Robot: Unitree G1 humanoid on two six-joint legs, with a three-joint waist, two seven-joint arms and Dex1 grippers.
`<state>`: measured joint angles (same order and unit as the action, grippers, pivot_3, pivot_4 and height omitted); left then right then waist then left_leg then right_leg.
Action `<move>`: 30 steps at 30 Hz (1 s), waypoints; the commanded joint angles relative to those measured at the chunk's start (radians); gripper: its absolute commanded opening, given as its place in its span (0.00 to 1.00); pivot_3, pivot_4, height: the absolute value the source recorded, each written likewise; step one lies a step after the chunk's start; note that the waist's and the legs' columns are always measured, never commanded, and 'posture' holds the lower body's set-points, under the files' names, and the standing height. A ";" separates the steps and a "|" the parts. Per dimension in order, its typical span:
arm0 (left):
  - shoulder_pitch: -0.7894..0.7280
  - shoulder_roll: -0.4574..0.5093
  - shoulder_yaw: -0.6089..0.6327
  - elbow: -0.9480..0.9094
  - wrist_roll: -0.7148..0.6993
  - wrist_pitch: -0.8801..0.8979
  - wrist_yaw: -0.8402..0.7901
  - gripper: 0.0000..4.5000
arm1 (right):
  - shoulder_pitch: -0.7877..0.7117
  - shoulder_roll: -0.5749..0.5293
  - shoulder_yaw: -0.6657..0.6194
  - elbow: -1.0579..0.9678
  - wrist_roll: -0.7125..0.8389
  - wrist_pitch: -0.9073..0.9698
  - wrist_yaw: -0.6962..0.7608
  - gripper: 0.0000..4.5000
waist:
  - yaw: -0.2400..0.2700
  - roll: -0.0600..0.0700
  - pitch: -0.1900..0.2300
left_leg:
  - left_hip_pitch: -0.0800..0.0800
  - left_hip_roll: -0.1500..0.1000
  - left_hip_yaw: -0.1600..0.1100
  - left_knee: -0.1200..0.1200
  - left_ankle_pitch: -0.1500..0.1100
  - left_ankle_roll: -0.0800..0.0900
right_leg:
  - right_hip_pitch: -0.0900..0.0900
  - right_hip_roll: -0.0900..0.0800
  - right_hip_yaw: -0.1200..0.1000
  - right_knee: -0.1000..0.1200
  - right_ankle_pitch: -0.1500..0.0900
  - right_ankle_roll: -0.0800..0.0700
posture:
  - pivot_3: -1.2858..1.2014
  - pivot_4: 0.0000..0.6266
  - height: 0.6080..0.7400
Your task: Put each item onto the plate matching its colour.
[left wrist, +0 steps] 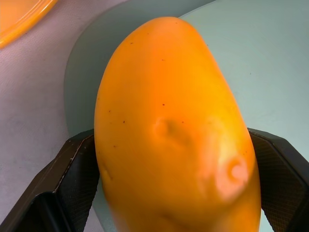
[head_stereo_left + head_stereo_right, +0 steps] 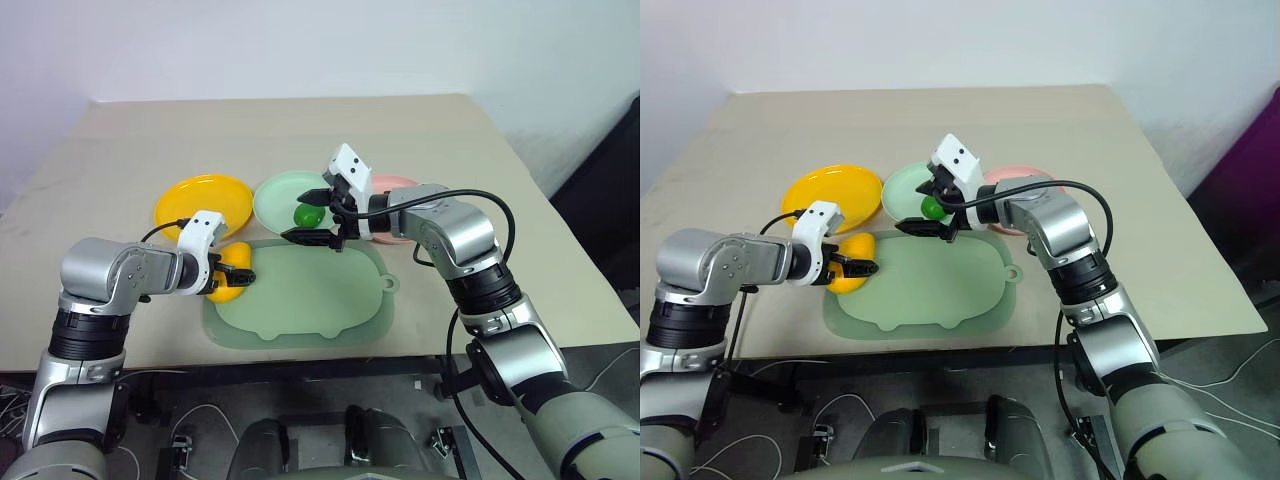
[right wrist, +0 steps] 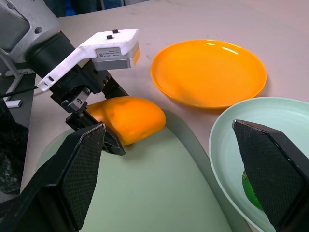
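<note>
While your left pincer [image 2: 232,276] has the yellow mango [image 2: 234,272] clamped between its two fingers, the grip deserves your attention: in the left wrist view the pads press on the fruit's lower flanks only, and most of the smooth rounded body juts out past them. I judge that a quick swing toward the yellow plate [image 2: 203,203] could let it pivot or squirt free. It would then drop on the pale-green mat [image 2: 300,290] or the bench [image 2: 120,150], and being curved it may roll on.

The fruit sits over the mat's far-left edge, and the yellow plate lies just beyond it, farther from you and slightly left. That plate's near rim is the other hazard. If you carry the fruit across too low, it may catch the rim and push or tip the plate.

Your right pincer [image 2: 322,216] hangs spread wide with nothing in it, above the near edge of the mint green plate [image 2: 290,197], where the small green fruit [image 2: 308,215] already lies. Its lower finger reaches toward the mat. The round fruit lies close by the fingers, so a downward drift could nudge it out of the dish.

Behind that arm the pink plate [image 2: 395,183] shows only part of its rim, at the far right. I cannot tell from here whether the watermelon wedge is on it.
</note>
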<state>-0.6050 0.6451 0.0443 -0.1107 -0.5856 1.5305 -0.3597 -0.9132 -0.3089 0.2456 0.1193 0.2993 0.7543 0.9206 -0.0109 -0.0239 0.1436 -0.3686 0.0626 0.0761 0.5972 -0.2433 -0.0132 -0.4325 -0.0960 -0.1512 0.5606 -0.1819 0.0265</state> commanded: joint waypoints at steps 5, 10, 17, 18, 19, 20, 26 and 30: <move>-0.006 -0.018 0.036 -0.013 0.019 0.033 0.000 0.79 | -0.039 -0.004 -0.019 -0.034 0.010 -0.019 0.006 1.00 | 0.000 0.000 0.000 | 0.000 0.000 0.000 0.000 0.000 0.000 | 0.000 0.000 0.000 0.000 0.000 0.000 | 0.52 0.24 1.00; -0.004 -0.005 0.011 -0.027 0.027 0.015 -0.010 0.79 | -0.043 -0.001 -0.019 -0.028 0.010 -0.022 0.007 1.00 | 0.000 0.000 0.000 | 0.000 0.000 0.000 0.000 0.000 0.000 | 0.000 0.000 0.000 0.000 0.000 0.000 | 0.52 0.24 1.00; -0.046 0.039 -0.016 -0.069 0.033 -0.006 -0.041 0.79 | -0.042 -0.002 -0.018 -0.017 0.007 -0.024 0.010 1.00 | -0.001 0.000 0.000 | -0.002 0.000 0.000 0.000 0.000 0.000 | -0.002 0.000 0.000 0.000 0.000 0.000 | 0.52 0.24 1.00; -0.055 0.045 -0.018 -0.072 0.033 -0.002 -0.044 0.79 | -0.042 -0.002 -0.019 -0.016 0.007 -0.025 0.011 1.00 | -0.001 0.000 0.000 | -0.003 0.000 0.000 0.000 0.000 0.000 | -0.002 0.000 0.000 0.000 0.000 0.000 | 0.52 0.24 1.00; -0.063 0.051 -0.020 -0.075 0.032 0.003 -0.048 0.79 | -0.042 -0.002 -0.019 -0.016 0.007 -0.025 0.011 1.00 | -0.001 0.000 0.000 | -0.003 0.000 0.000 0.000 0.000 0.000 | -0.003 0.000 0.000 0.000 0.000 0.000 | 0.52 0.24 1.00; -0.072 0.059 -0.021 -0.079 0.029 0.008 -0.054 0.79 | -0.042 -0.002 -0.019 -0.014 0.007 -0.026 0.011 1.00 | -0.001 0.000 0.000 | -0.003 0.000 0.000 0.000 0.000 0.000 | -0.003 0.000 0.000 0.000 0.000 0.000 | 0.52 0.24 1.00; -0.103 0.125 -0.037 -0.094 0.034 -0.006 -0.087 0.79 | -0.045 -0.006 -0.021 -0.003 0.005 -0.038 0.019 1.00 | -0.003 0.000 0.000 | -0.003 0.000 0.000 0.000 0.000 0.000 | -0.003 0.000 0.000 0.000 0.000 0.000 | 0.52 0.24 1.00; -0.102 0.174 -0.045 -0.093 0.040 -0.039 -0.119 0.79 | -0.051 -0.016 -0.022 0.011 0.002 -0.053 0.030 1.00 | -0.002 0.000 0.000 | -0.003 0.000 0.000 -0.001 0.000 0.000 | -0.003 0.001 0.000 -0.001 0.000 0.000 | 0.52 0.24 1.00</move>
<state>-0.6828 0.7901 -0.0060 -0.1782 -0.5561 1.5231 -0.4594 -0.9250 -0.3160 0.2457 0.1386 0.2978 0.7266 0.9410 -0.0126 -0.0239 0.1438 -0.3716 0.0626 0.0763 0.5966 -0.2433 -0.0132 -0.4357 -0.0956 -0.1513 0.5600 -0.1820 0.0265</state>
